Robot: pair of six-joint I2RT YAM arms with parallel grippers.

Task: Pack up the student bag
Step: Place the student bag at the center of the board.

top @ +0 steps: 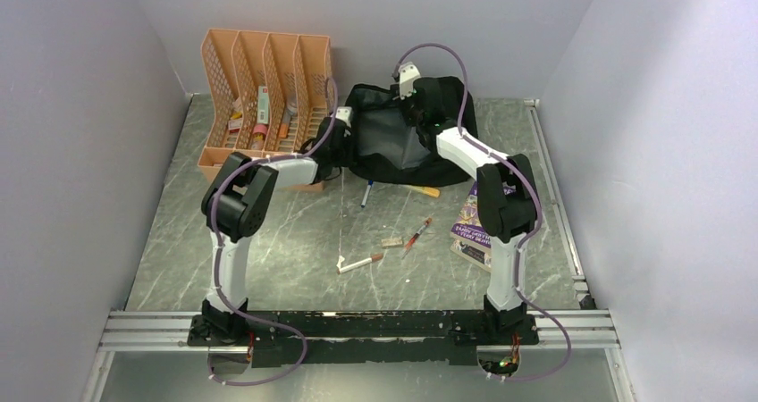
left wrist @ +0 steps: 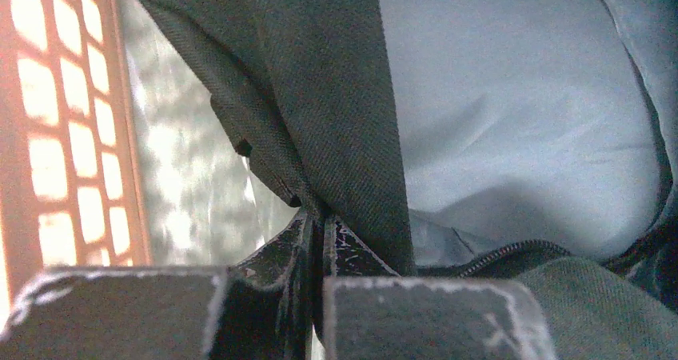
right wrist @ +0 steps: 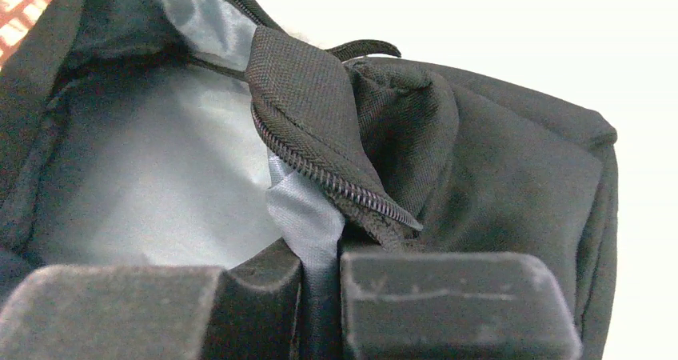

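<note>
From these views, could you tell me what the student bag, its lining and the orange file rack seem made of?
The student bag shell: matte black woven synthetic, probably nylon or polyester; coarse weave shows. Its lining: thin grey cloth, slight sheen, likely polyester. The file rack: moulded plastic, given its lattice walls.

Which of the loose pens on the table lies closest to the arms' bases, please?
The white pen with the reddish-brown end; the red pen and the dark blue-tipped pen both lie farther back, nearer the student bag.
</note>
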